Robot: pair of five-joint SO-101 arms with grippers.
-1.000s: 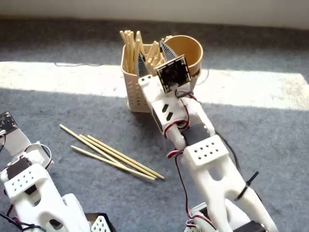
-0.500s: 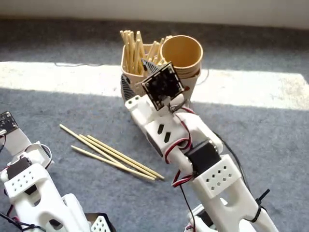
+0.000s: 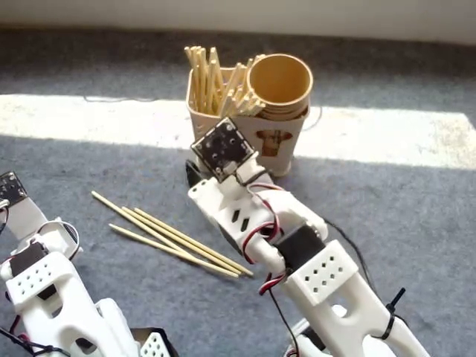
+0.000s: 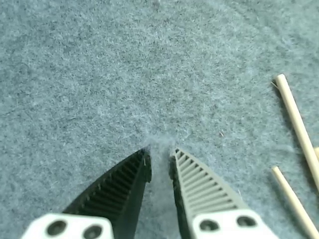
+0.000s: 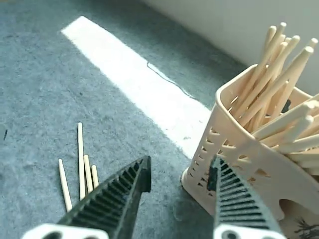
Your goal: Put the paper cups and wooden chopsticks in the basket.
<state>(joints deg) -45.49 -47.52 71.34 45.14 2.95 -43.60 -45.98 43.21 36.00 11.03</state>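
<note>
Noting my right claw (image 5: 180, 172) spread, empty, beside slotted cream plastic basket (image 5: 249, 159) of round chopsticks (image 3: 208, 78) and stacked paper cups (image 3: 281, 78). Loose wooden chopsticks (image 3: 175, 242) lie on fuzzy grey carpet (image 3: 431, 208); left claw (image 4: 160, 155) barely parted, empty.

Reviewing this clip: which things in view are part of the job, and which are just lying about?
Part of the job:
basket
paper cups, already standing in the basket
upright chopsticks, already in the basket
loose chopsticks, lying on the carpet, not yet in the basket

Just lying about:
thin cable on the floor by the basket
grey carpet under everything
</note>
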